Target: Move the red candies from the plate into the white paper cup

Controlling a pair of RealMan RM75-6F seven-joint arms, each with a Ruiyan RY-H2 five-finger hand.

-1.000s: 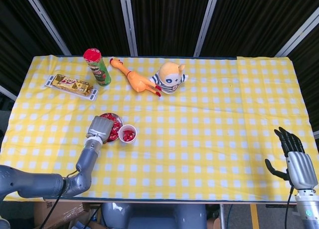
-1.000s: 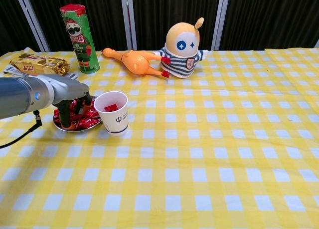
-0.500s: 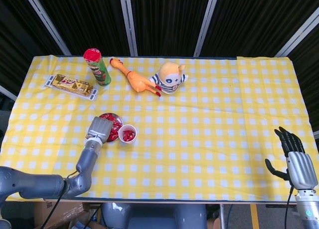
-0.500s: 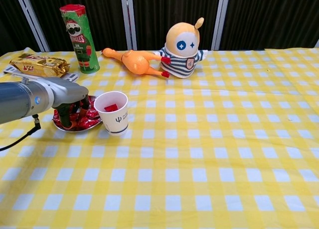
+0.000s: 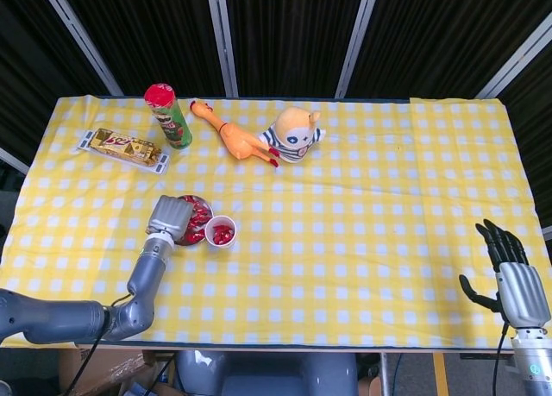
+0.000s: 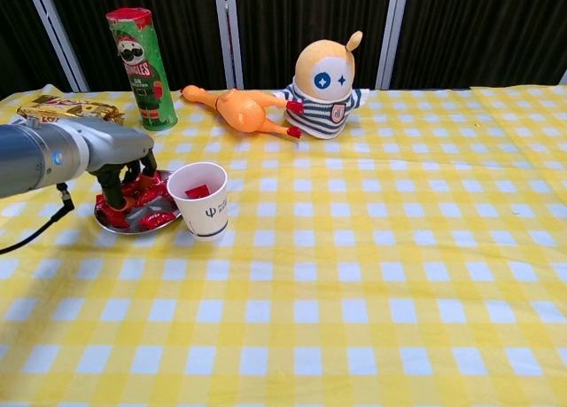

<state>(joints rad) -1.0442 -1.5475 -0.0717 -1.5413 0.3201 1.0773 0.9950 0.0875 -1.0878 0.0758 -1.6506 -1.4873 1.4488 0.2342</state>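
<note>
Lifted slightly off the plate since a moment ago: left hand [image 6: 124, 172], fingers [image 6: 113, 197] curled down over the pile of red candies [image 6: 151, 207], tips among the wrappers. Whether a candy is pinched between them, cannot tell; fingers too close to the heap in the chest view, hidden under the back of the hand in the head view [image 5: 170, 216].

Far left on the tabletop [image 6: 372, 283]: gold snack packet [image 5: 126, 148], lying flat. Just right of it, green crisp tube [image 6: 141, 67] with a red lid, upright. In front of these, metal plate [image 6: 120, 224] loaded with red candies, left hand above it. Touching the plate's right edge or just beside it: white paper cup [image 6: 200, 199], upright, a few red candies already visible inside.

Further back, toward the middle: rubber chicken [image 6: 239, 109] lying on its side, head toward the tube, feet near a round orange doll [image 6: 326, 86] in a striped shirt, standing upright.

Far right, at the near edge in the head view only: right hand [image 5: 507, 275], well apart from everything, fingers spread and straight, holding nothing.
</note>
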